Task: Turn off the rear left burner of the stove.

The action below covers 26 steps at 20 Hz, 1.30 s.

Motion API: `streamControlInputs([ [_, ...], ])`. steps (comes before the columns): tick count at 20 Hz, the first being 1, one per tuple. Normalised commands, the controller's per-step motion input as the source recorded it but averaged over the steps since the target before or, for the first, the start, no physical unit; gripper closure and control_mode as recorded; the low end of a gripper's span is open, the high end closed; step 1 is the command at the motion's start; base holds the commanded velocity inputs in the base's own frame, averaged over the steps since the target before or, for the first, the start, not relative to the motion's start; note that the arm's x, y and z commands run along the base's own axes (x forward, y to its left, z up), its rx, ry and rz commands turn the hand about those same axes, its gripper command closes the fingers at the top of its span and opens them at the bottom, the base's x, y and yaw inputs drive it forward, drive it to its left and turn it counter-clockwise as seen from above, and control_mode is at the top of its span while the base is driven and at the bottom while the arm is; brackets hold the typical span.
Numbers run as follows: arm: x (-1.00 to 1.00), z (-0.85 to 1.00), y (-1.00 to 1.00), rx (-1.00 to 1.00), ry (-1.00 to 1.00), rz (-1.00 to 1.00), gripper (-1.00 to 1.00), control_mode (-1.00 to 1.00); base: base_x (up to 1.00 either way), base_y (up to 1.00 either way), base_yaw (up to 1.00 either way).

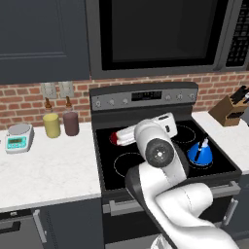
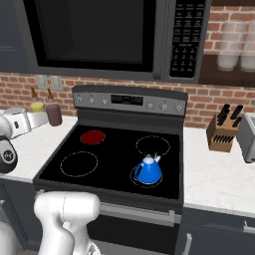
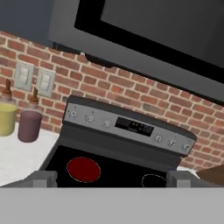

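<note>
Right base view takes in the black glass-top stove (image 2: 114, 154) with its grey steel knob panel (image 2: 130, 102) and digital display, standing between two stretches of white marbled counter (image 2: 219, 177) under a black microwave (image 2: 99, 35) set against the red brick wall. On the glass, the rear left burner (image 2: 93, 137) is a small round zone glowing bright red at the back left, with a larger white-outlined ring in front of it. A blue kettle (image 2: 148, 170) with a white top sits on the front right ring. On the right-hand counter stands a wooden knife block (image 2: 222, 132); on the left-hand one, a yellow jar (image 1: 51, 124) and a dark maroon jar (image 1: 71, 123) stand side by side near the wall, with a small white kitchen scale (image 1: 18, 137) further left.

Left base view has the white arm rising over the front of the stove, its hand above the rear left part of the glass. In the hand view the end effector (image 3: 112, 178) has its two fingertips set wide apart, open and holding nothing, with the red burner (image 3: 83, 169) just right of the left fingertip (image 3: 42, 178).
</note>
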Motion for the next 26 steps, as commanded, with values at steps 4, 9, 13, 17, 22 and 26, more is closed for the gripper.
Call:
streamControlInputs([
  [4, 0.03, 0.0, -0.26, -0.01, -0.24, 0.08, -1.0, -1.0, 0.0, 0.0, 0.0],
  [9, 0.13, -0.11, -0.01, 0.0, -0.04, 0.05, -1.0, -1.0, 0.0, 0.0, 0.0],
  [13, 0.63, -0.33, 0.0, -0.04, -0.12, 0.16, -1.0, -1.0, 0.0, 0.0, 0.0],
  [17, 0.56, -0.26, 0.0, 0.0, -0.09, 0.09, -1.0, -1.0, 0.0, 0.0, 0.0],
  [22, 0.49, -0.15, 0.0, 0.0, -0.11, 0.03, -1.0, -1.0, 0.0, 0.0, 0.0],
  [26, 0.53, -0.01, 0.0, 0.0, -0.08, 0.0, -1.0, -1.0, 0.0, 0.0, 0.0],
])
